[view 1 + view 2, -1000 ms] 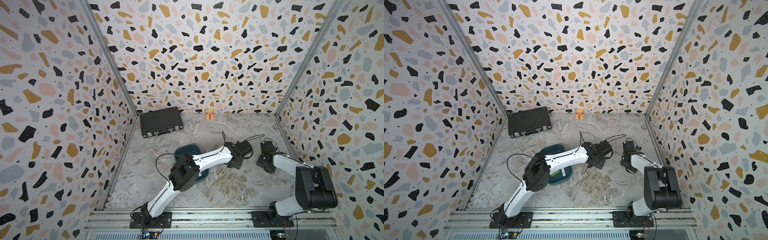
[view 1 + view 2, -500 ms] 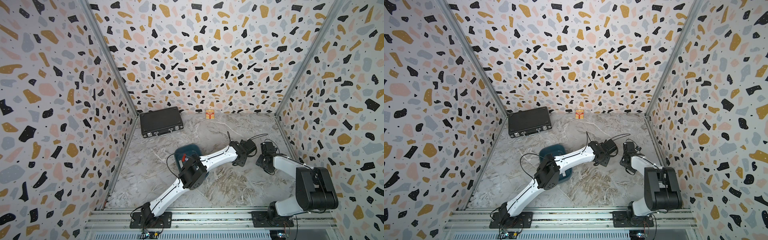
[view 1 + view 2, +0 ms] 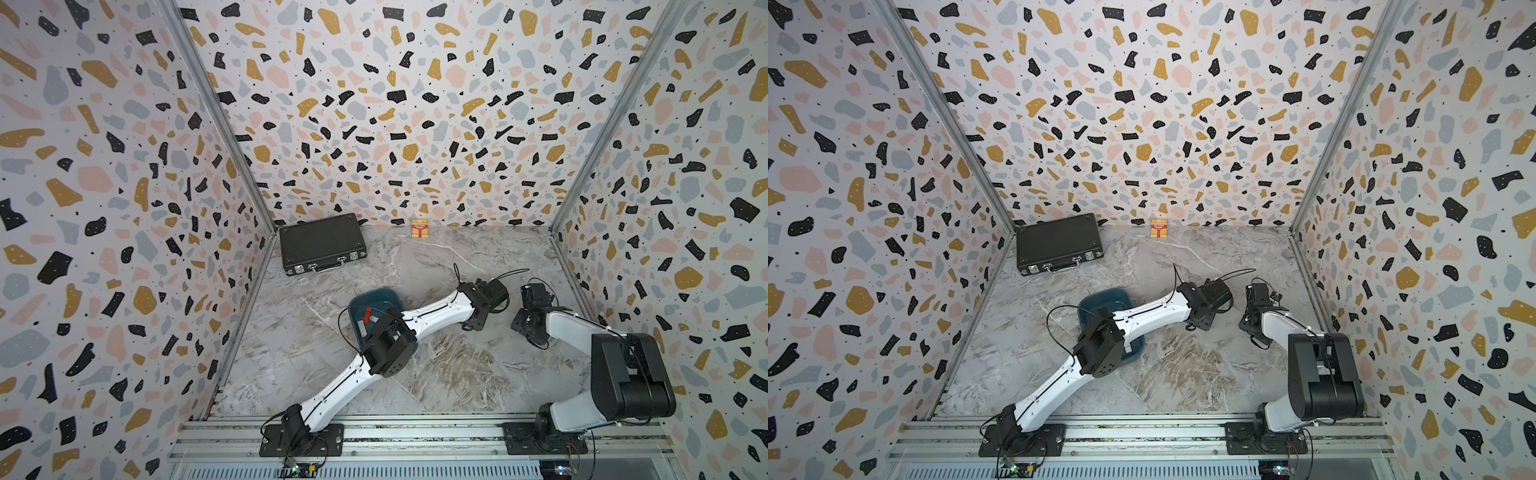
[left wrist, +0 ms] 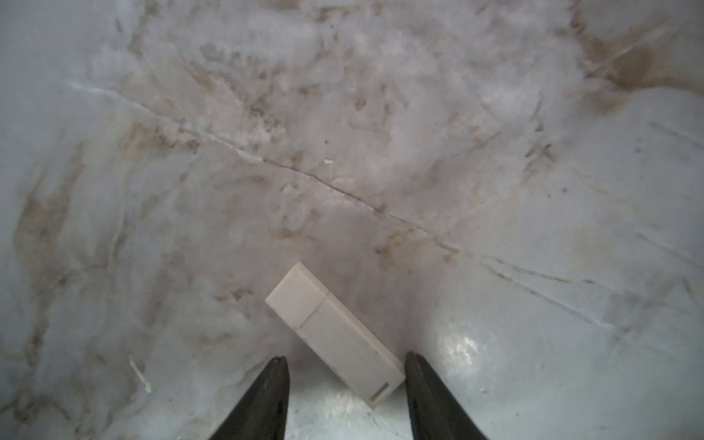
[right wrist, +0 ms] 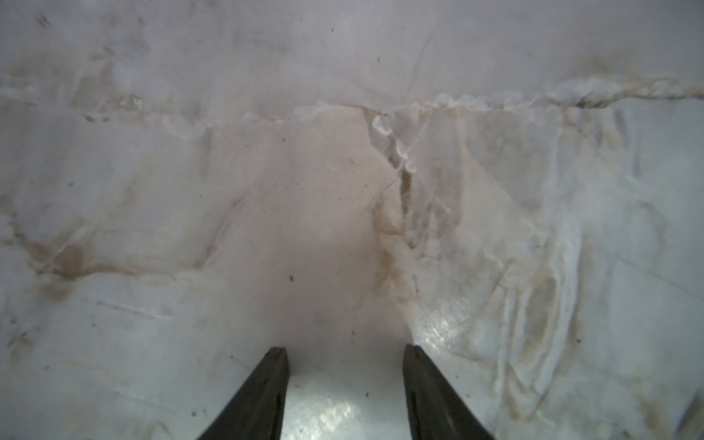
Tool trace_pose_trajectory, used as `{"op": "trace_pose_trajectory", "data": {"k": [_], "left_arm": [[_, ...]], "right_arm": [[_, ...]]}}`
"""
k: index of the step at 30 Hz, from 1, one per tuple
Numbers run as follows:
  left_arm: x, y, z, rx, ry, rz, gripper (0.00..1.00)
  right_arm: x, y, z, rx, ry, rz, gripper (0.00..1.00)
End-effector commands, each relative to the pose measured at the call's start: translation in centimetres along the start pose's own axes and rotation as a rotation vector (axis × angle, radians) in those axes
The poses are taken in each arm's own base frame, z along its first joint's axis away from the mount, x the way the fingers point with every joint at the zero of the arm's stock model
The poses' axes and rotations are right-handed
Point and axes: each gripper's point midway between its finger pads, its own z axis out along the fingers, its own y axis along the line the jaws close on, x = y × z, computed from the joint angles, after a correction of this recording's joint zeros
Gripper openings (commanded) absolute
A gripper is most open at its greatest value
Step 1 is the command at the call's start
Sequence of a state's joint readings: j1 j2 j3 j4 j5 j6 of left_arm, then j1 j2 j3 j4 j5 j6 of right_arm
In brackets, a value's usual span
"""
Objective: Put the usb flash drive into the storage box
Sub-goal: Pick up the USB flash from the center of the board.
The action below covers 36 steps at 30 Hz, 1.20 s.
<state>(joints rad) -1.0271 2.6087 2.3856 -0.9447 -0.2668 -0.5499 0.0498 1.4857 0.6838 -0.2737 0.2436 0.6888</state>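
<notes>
Storage box [image 3: 376, 292], dark teal, sits just left of centre in both top views, partly covered by the left arm [image 3: 432, 309]. To its right, well apart, the left gripper [image 4: 346, 357] points down at the marble tabletop [image 4: 381, 114] with its fingers spread. The white usb flash drive [image 4: 331, 331] lies flat and diagonal between them, not pinched. Right gripper [image 5: 344, 347]: fingers spread over bare marble. Farthest back, a black briefcase [image 3: 322, 243] and a small red-and-yellow carton [image 3: 419, 228] sit at the rear wall.
</notes>
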Motion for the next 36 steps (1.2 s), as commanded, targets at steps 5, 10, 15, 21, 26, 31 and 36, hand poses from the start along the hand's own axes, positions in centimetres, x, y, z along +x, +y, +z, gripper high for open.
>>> {"op": "trace_pose_trajectory", "data": {"k": [5, 10, 15, 21, 26, 31, 36], "left_arm": [[0.1, 0.4, 2.0, 0.005, 0.029, 0.021, 0.47], [0.3, 0.4, 2.3, 0.02, 0.046, 0.012, 0.53], [-0.4, 0.4, 2.1, 0.023, 0.019, -0.009, 0.57], [-0.1, 0.5, 3.1, 0.031, 0.038, -0.001, 0.47], [0.4, 0.6, 3.5, 0.027, 0.052, 0.026, 0.4], [0.6, 0.7, 3.2, 0.032, 0.061, 0.06, 0.29], [1.0, 1.3, 2.5, 0.012, 0.08, 0.091, 0.27]], "right_arm": [[0.0, 0.3, 0.2, -0.007, 0.019, -0.005, 0.52], [0.0, 0.4, 0.3, -0.009, 0.023, -0.006, 0.52], [0.1, 0.6, 0.4, -0.014, 0.032, -0.014, 0.52], [0.1, 0.8, 0.5, -0.016, 0.04, -0.018, 0.51], [0.1, 0.8, 0.5, -0.018, 0.042, -0.017, 0.51], [0.2, 0.9, 0.5, -0.02, 0.045, -0.019, 0.51], [0.2, 0.9, 0.6, -0.018, 0.049, -0.019, 0.51]]}}
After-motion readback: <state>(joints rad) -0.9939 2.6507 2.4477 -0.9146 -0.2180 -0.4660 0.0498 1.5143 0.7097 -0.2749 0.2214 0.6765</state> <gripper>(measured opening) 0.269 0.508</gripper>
